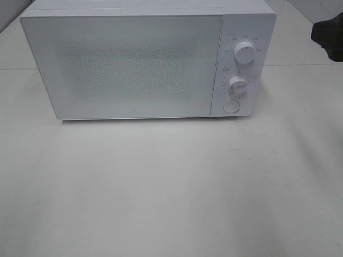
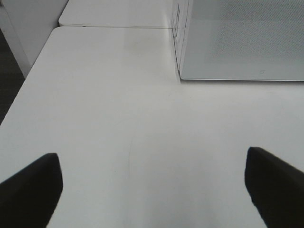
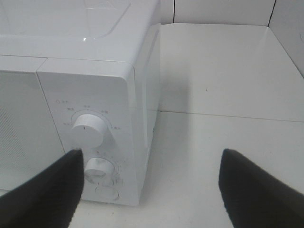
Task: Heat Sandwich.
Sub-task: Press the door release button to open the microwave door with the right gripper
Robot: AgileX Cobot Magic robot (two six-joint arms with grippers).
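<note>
Matte white table (image 1: 161, 193) fills the near ground. Left gripper (image 2: 152, 159): released, black fingers (image 2: 31, 190) spread wide with nothing between them, over the table short of the microwave's front-left corner. Right gripper (image 3: 152, 156): released too, black fingers (image 3: 256, 190) apart, nothing held, just beside the control panel at the front-right corner. Boxy white microwave oven (image 1: 123, 64) sits toward the table's far edge, frosted speckled door (image 1: 128, 69) shut. On the panel, top down: round white knob (image 1: 245, 53), second white knob (image 1: 236, 83), round white button (image 1: 231, 106). Sandwich: in no view, and the door is not see-through, so can't tell where it is.
</note>
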